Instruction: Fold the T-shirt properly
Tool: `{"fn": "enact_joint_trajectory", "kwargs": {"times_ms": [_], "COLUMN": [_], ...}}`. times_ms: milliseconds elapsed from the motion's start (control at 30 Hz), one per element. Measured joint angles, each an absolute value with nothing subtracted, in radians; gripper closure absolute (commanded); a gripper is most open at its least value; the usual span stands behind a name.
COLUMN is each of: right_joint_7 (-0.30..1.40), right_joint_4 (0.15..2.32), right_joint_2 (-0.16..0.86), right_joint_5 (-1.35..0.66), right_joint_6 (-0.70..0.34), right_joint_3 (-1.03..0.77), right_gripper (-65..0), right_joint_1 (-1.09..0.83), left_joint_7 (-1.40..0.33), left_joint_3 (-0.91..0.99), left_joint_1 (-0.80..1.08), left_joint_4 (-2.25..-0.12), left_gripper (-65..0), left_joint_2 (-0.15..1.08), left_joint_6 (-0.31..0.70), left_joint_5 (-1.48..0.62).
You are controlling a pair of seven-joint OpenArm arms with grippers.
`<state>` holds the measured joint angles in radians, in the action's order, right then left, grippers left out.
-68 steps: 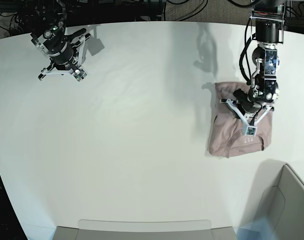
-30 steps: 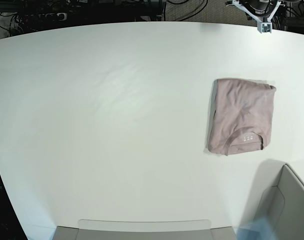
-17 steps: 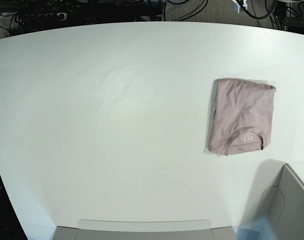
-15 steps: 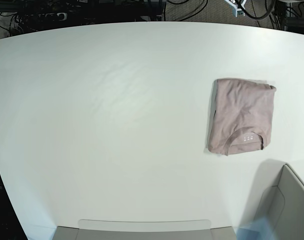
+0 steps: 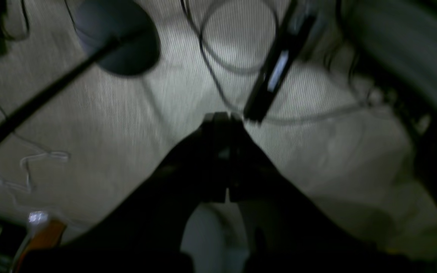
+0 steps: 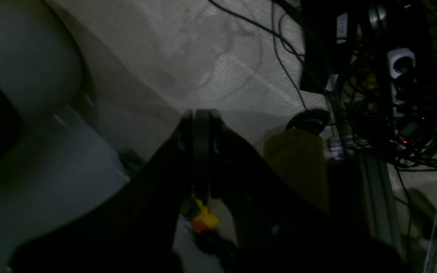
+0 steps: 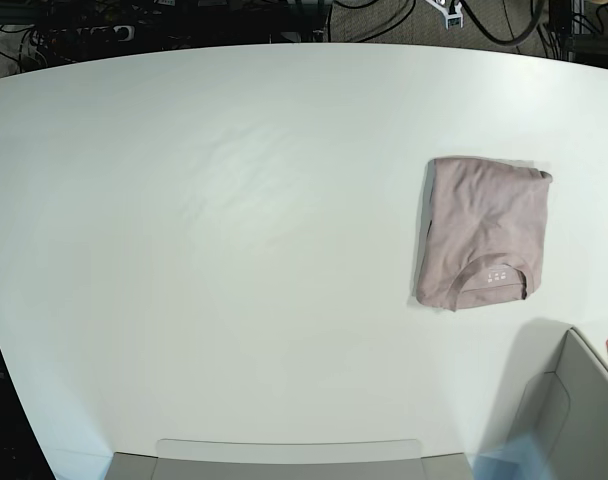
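T-shirt (image 7: 484, 233): dusty pink, folded into 1 compact rectangle near the right edge of the white worktop (image 7: 234, 250), collar toward the near edge, long axis near-to-far. Left gripper (image 5: 220, 115) and right gripper (image 6: 197, 113): both clenched on nothing, over the floor beyond the far edge; judged, the left arm is nearer the shirt.

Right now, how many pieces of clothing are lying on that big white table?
1. A folded pink T-shirt lies flat toward the right side of the table. Nothing else made of cloth shows there.
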<state>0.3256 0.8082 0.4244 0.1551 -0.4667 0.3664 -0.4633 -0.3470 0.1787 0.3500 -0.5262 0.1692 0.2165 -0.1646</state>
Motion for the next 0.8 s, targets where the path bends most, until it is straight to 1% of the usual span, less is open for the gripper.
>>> {"fn": "enact_joint_trajectory", "kwargs": {"times_ms": [100, 200, 333, 600, 800], "right_joint_7": [0.332, 0.328, 0.32, 0.325, 0.316], "right_joint_4": [0.704, 0.623, 0.515, 0.371, 0.198], "right_joint_2": [0.405, 0.385, 0.358, 0.32, 0.253], "right_joint_5": [0.162, 0.162, 0.163, 0.168, 0.162], "right_joint_6": [-0.463, -0.466, -0.467, -0.47, -0.467], "right_joint_3": [0.367, 0.367, 0.367, 0.368, 0.368], "right_gripper": [0.0, 0.0, 0.0, 0.0, 0.0], "right_joint_1": [-0.4, -0.346, -0.282, -0.205, -0.089], "left_joint_7": [-0.234, -0.172, -0.155, -0.159, -0.154], "left_joint_3": [0.179, 0.179, 0.179, 0.179, 0.179], "left_joint_1": [0.311, 0.292, 0.268, 0.232, 0.196], "left_joint_4": [-0.413, -0.347, -0.287, -0.279, -0.278], "left_gripper": [0.0, 0.0, 0.0, 0.0, 0.0], "left_joint_2": [0.169, 0.17, 0.169, 0.167, 0.166], "left_joint_6": [0.22, 0.22, 0.22, 0.22, 0.22], "left_joint_5": [-0.165, -0.165, -0.165, -0.163, -0.164]}}
